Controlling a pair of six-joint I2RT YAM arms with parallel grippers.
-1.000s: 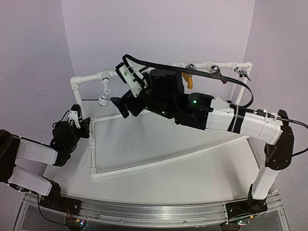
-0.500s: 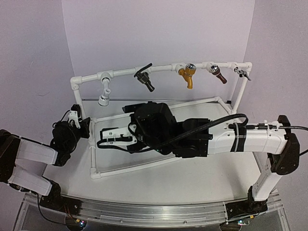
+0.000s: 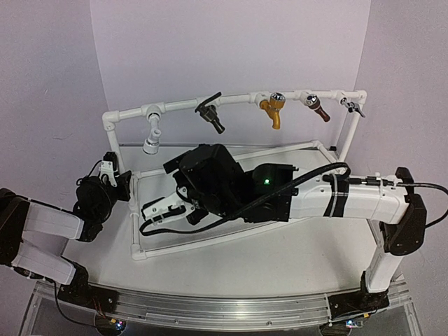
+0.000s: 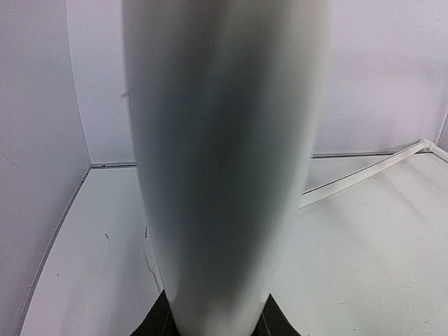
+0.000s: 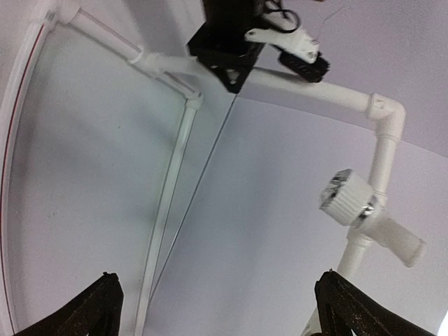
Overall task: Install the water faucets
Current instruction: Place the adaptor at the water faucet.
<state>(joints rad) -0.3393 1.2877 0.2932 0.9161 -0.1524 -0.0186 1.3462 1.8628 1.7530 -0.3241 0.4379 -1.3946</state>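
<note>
Five taps overhead, right wrist only white faucet, right jaws wide, empty, left jaws clamp pipe

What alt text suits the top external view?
The right arm reaches across a white pipe frame, right gripper open. The left gripper clamps a post. The frame's rear rail carries a white tap, black tap, gold tap, brown tap, grey tap.

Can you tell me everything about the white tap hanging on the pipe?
The white tap looks like plastic. It hangs down from a joint on the left part of the top pipe, with the black tap as its neighbour. The right wrist view shows its round ribbed knob, a shiny ring behind that, and a short spout. Nothing else touches it.
</note>
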